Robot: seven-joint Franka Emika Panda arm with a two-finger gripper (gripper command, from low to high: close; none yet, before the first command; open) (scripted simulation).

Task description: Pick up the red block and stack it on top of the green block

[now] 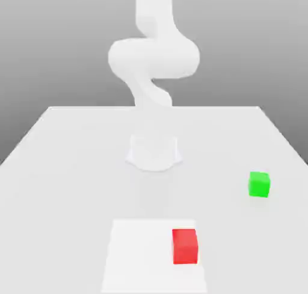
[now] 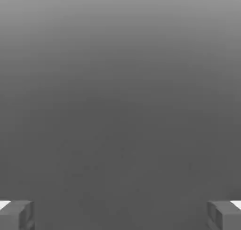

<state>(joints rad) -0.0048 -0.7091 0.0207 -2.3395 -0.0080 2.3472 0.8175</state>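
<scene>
Nothing done yet. Red block (image 1: 184,246) sits untouched near the tabletop's (image 1: 72,166) front edge, a little toward the exterior view's right. Green block (image 1: 259,184) rests well apart, close to the right edge, top bare. Gripper (image 2: 120,215) spread wide, empty, fingertips (image 2: 18,214) apart facing only grey background. Approach, grasp, lift and stacking all remain.

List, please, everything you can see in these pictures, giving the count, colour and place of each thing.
red block: one, bright red, on the lighter patch at the near edge of the table.
green block: one, bright green, on the table toward the exterior view's right, apart from the red block.
lighter patch: one, white, near edge of the table.
table: one, pale grey, across the scene.
arm: one, white, rising from its base mid-table.
gripper: one, grey fingers, wide apart, nothing between them.
</scene>
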